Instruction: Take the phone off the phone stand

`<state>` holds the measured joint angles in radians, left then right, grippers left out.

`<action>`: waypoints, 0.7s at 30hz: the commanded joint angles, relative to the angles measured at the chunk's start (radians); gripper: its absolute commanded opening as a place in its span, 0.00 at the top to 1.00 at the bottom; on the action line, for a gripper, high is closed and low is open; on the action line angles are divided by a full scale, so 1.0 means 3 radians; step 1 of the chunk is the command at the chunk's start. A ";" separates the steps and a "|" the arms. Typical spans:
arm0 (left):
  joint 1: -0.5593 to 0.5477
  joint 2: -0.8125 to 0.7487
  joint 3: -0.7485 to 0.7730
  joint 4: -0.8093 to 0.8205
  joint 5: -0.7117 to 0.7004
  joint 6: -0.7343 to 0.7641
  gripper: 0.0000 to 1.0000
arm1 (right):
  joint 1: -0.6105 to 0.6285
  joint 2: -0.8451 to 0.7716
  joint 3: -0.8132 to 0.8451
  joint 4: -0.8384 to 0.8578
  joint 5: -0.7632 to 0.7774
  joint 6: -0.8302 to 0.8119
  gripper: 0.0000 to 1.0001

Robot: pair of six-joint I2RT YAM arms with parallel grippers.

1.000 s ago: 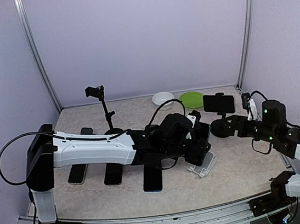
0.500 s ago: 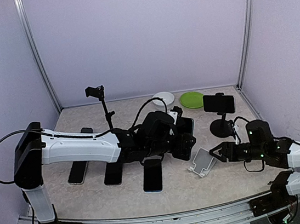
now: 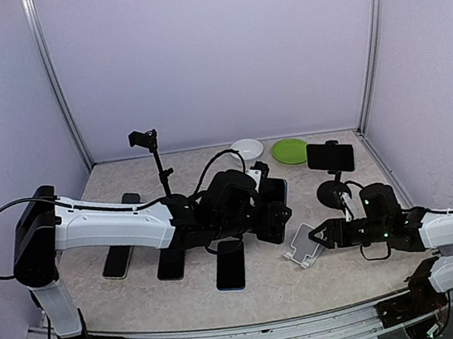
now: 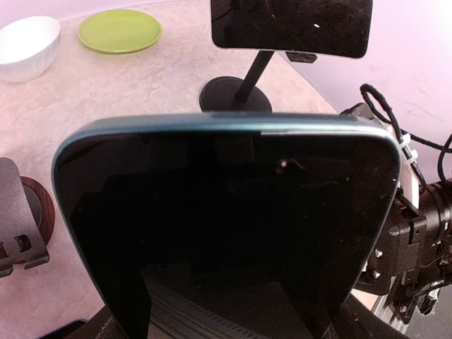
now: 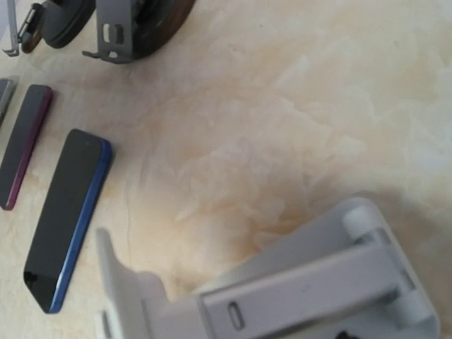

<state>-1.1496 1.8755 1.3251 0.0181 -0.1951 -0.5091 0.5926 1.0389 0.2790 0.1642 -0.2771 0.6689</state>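
Risk: teal-edged black phone (image 4: pixel 226 226) slips from pinch of left gripper (image 3: pixel 272 214); right gripper (image 3: pixel 317 237) spread at white plastic stand (image 5: pixel 304 282), may tip it.

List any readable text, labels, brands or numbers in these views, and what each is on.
None is readable in any view.
held phone: screen dark, no brand or label showing.
mounted phone: screen dark, blank.
white stand: plain, no marking.
blue phone lying on the table: screen dark, blank.
bowl and plate: plain.
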 commanded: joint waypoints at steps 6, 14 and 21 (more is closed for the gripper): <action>0.0075 -0.0226 -0.0072 0.0272 -0.0026 -0.0007 0.41 | -0.0124 0.0444 0.0224 0.0479 -0.0346 -0.0494 0.37; 0.0115 -0.0312 -0.0163 0.0291 -0.0061 -0.0001 0.41 | -0.0296 0.0937 0.0506 0.0860 -0.0961 -0.1008 0.47; 0.0146 -0.0334 -0.0168 0.0278 -0.0075 0.0011 0.41 | -0.0348 0.1355 0.0889 0.0919 -0.1292 -0.1321 0.50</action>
<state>-1.1122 1.8366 1.2739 0.0391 -0.2001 -0.5114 0.5049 1.3979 0.4862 0.3981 -0.5774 0.3576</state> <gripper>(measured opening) 0.749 0.502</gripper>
